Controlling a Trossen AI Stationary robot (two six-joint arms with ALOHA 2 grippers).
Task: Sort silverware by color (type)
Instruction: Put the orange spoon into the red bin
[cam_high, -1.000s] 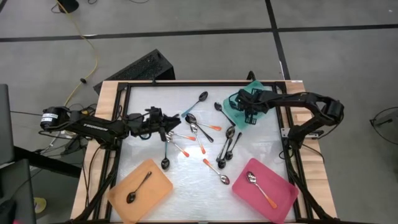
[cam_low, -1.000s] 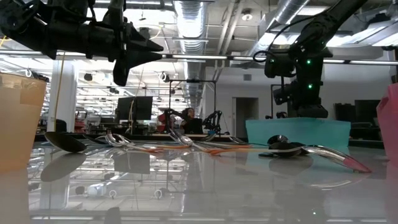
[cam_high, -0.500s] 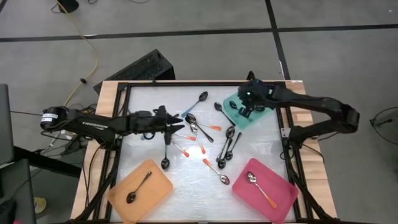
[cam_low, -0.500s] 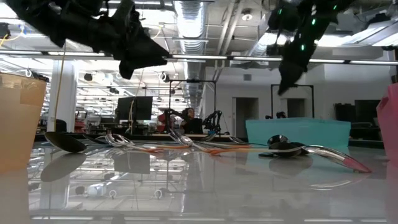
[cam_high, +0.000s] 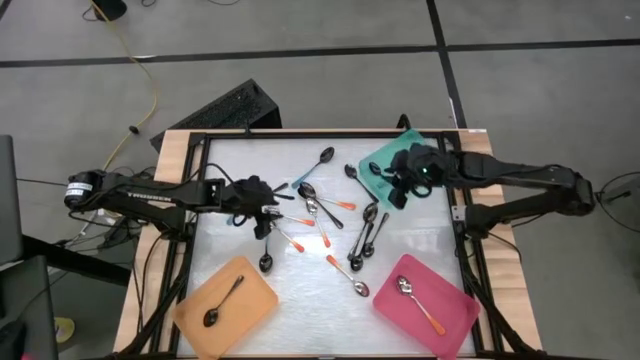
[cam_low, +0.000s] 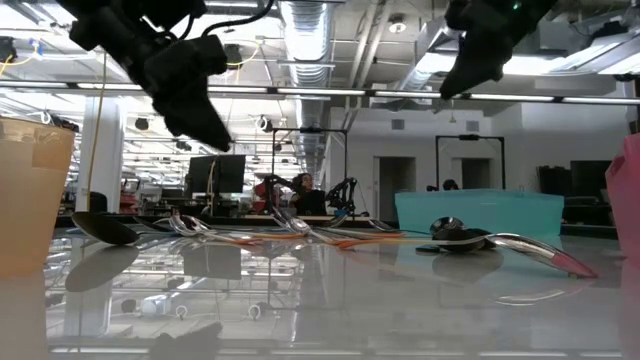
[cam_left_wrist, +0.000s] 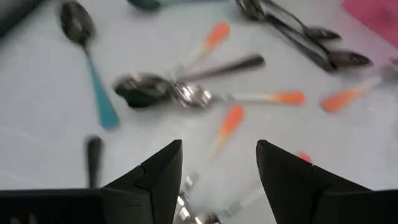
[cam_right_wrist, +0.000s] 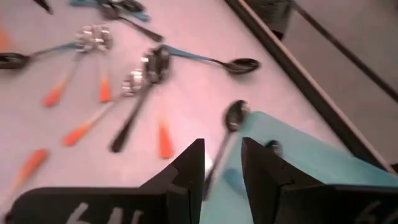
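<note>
I count three trays: one orange (cam_high: 258, 297), one pink (cam_high: 455, 300), one teal (cam_high: 385, 165). The orange and pink each hold one spoon, the teal more than one; a dozen or so spoons (cam_high: 318, 210) lie between.

Left tool (cam_left_wrist: 219, 171) agape, right tool (cam_right_wrist: 222, 163) empty

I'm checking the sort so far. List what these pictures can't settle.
- High view: what the teal tray holds; the right gripper covers part of it.
- Low view: the tray's wall hides its contents.
- Left wrist view: spoons blurred; the left gripper hides those underneath.
</note>
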